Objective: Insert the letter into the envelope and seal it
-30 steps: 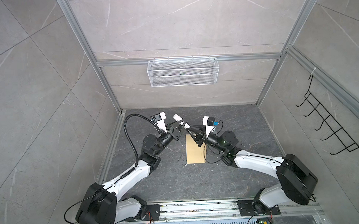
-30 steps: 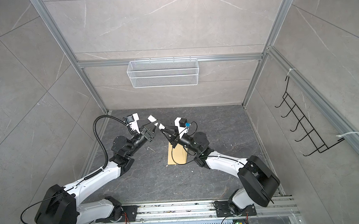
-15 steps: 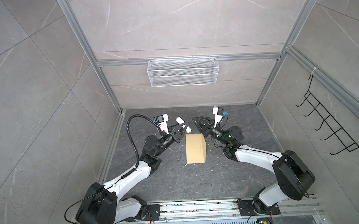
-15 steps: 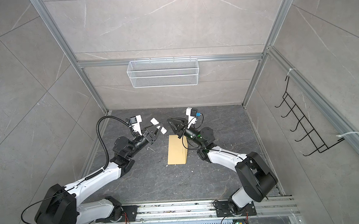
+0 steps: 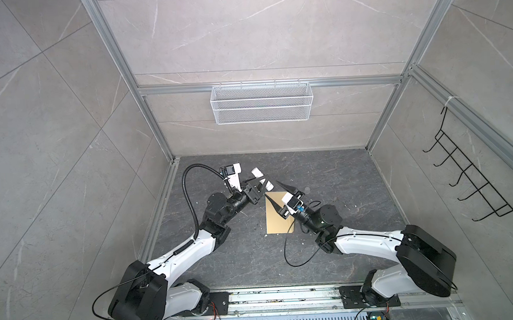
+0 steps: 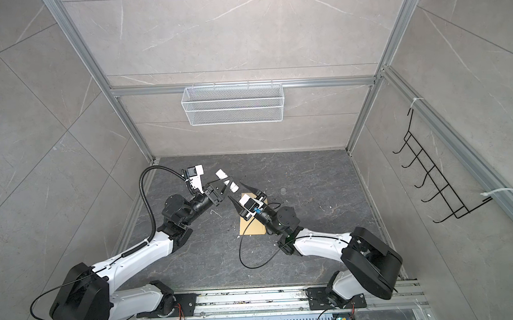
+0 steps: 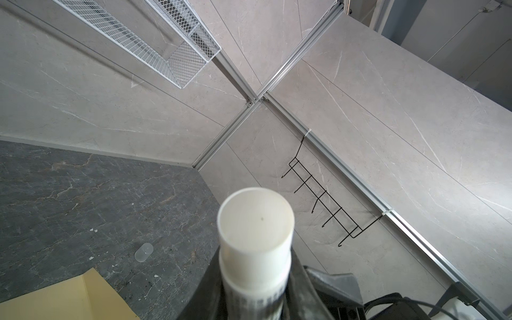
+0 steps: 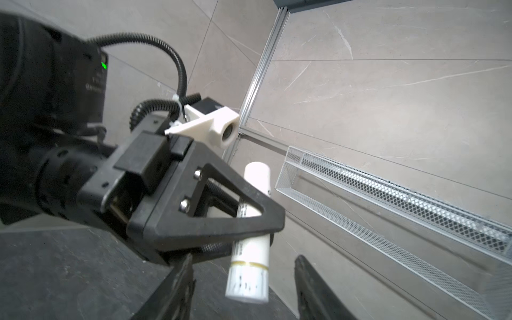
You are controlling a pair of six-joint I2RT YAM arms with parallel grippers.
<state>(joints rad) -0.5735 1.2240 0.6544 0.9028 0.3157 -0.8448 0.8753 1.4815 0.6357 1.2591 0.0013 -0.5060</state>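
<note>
The plain yellow-tan envelope [image 5: 277,222] [image 6: 250,226] lies flat on the dark floor between the arms; one corner of it shows in the left wrist view [image 7: 55,299]. The letter is out of view. My left gripper [image 5: 260,182] [image 6: 227,182] [image 7: 255,271] is shut on a white glue stick [image 5: 259,176] [image 7: 256,235] [image 8: 250,235], held above the envelope's far end. My right gripper [image 5: 271,189] [image 6: 235,190] [image 8: 244,257] stands open. The stick's lower end hangs between its jaws with a gap on each side.
A small clear cap [image 7: 144,252] [image 6: 283,191] lies on the floor right of the envelope's far end. A white wire basket [image 5: 262,107] hangs on the back wall. A black hook rack [image 5: 470,184] is on the right wall. White flecks dot the floor.
My right gripper, shut at the stick's end a second ago, pulled away toward the back right, opened, and has come back beside the stick. The left gripper keeps its hold.
</note>
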